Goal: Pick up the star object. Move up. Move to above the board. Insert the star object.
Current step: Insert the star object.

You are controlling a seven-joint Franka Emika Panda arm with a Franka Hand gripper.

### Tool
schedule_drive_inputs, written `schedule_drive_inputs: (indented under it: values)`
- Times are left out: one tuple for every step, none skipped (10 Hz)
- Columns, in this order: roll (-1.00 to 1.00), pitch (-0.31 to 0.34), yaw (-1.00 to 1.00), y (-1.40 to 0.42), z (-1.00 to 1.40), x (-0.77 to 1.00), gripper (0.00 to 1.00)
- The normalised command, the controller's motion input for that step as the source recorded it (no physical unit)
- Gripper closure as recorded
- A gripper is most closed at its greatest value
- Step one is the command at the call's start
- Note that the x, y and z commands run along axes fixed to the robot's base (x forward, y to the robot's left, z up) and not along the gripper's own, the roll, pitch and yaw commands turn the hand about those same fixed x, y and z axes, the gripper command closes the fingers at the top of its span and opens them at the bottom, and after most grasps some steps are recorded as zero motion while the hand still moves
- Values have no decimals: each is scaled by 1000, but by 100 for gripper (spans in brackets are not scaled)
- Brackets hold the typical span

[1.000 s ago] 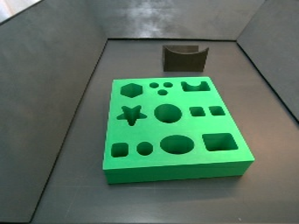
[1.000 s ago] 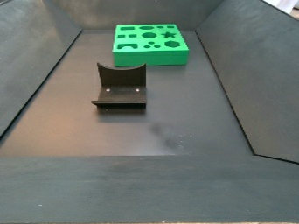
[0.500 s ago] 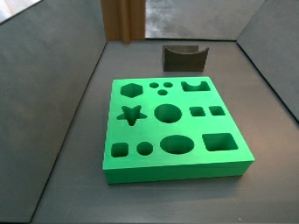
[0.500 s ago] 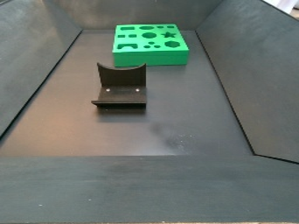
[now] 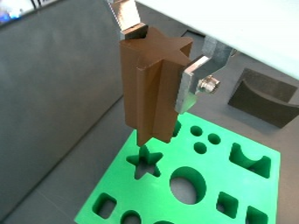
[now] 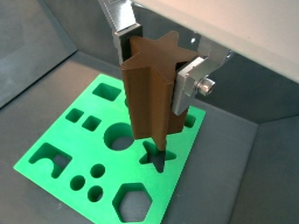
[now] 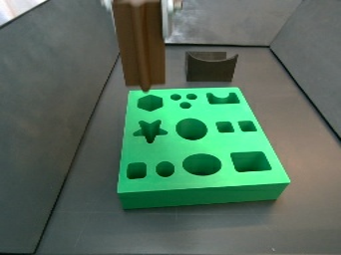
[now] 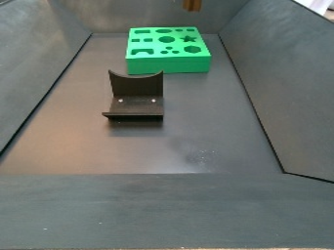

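My gripper (image 5: 162,57) is shut on the star object (image 5: 149,87), a tall brown fluted post held upright by its upper part. It shows the same way in both wrist views, gripper (image 6: 156,59) and post (image 6: 152,87). The post hangs in the air over the green board (image 5: 122,188). In both wrist views its lower end lines up near the star hole (image 5: 145,164), also seen here (image 6: 152,157). In a side view the post (image 7: 138,45) hangs above the board's (image 7: 270,149) far left part, clear of the star hole (image 7: 151,129). The gripper is mostly cut off there.
The dark fixture (image 7: 209,66) stands on the floor behind the board, and shows in a wrist view (image 5: 271,98). In a side view it (image 8: 133,98) is in front of the board (image 8: 167,49). Grey sloping walls enclose the floor on all sides.
The post, held in my gripper, has come into the side view from the top and moved down and forward over the board's far left part. The board and fixture have not moved.
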Motion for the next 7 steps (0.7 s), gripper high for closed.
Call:
schedule_drive_inputs:
  values:
    - [114,-154,40,-169,-709,0,100]
    - [114,-149,31,-180,-700,0,100]
    - [97,-149,26,-171,-663,0,100]
    - [104,-134,11,-146,-680,80,100]
    - [210,-83,0,-109,-620,203,100]
    - [259,-30,0,-43,-517,249,100]
    - [294,-9,-69,0,-509,289,100]
